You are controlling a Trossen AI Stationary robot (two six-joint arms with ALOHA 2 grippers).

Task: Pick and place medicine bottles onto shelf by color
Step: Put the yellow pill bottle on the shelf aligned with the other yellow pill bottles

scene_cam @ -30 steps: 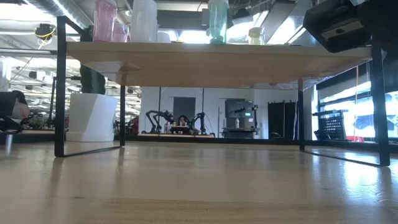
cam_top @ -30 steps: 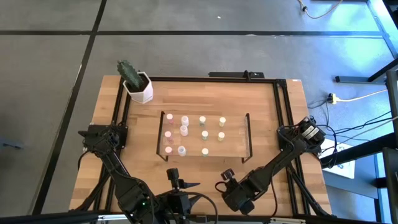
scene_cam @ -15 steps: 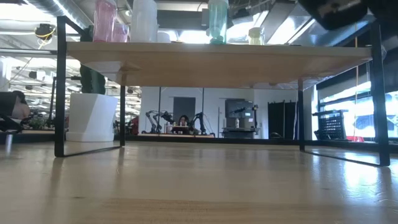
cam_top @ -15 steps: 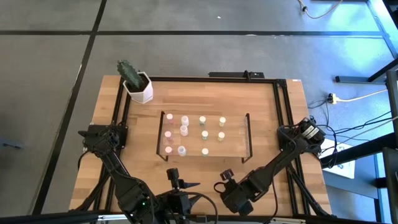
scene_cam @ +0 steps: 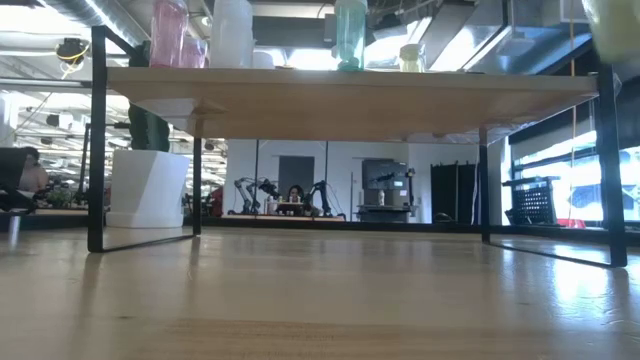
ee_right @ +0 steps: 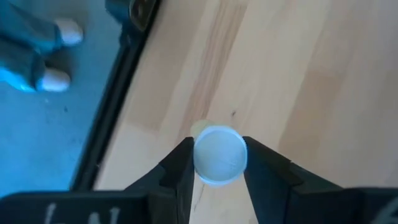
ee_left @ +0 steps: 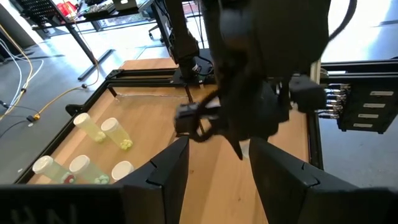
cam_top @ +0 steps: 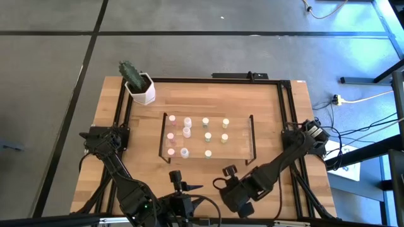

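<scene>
Several medicine bottles (cam_top: 187, 131), pink, white, pale green and yellow, stand upright in rows on the shelf (cam_top: 240, 135), a light-wood board on black end frames. From table height I see its board (scene_cam: 350, 95) with bottles on top. Near the table's front edge, right of centre, my right gripper (cam_top: 226, 171) is shut on one more medicine bottle (ee_right: 219, 155), white-capped with a pale yellowish body. My left gripper (cam_top: 180, 181) waits at the front centre. Its fingers (ee_left: 168, 180) are open with nothing between them. My right gripper pinches the bottle's cap end (ee_right: 198, 157) between its two fingers, one on each side. The fingers come from above, pointing steeply down. The bottle hangs upright below them, clear of the table; its pale lower end (scene_cam: 615, 20) shows at the low view's top right.
A white hexagonal pot with a cactus (cam_top: 142, 88) stands at the table's far left corner. Black rails (cam_top: 284, 113) run along the table's left, far and right sides. Bare wood (cam_top: 208, 173) lies between the shelf and the front edge.
My right gripper has risen from near the table with the bottle still held, its dark body leaving the low view upward, and it has rolled slightly. The bottle is now well clear of the table.
</scene>
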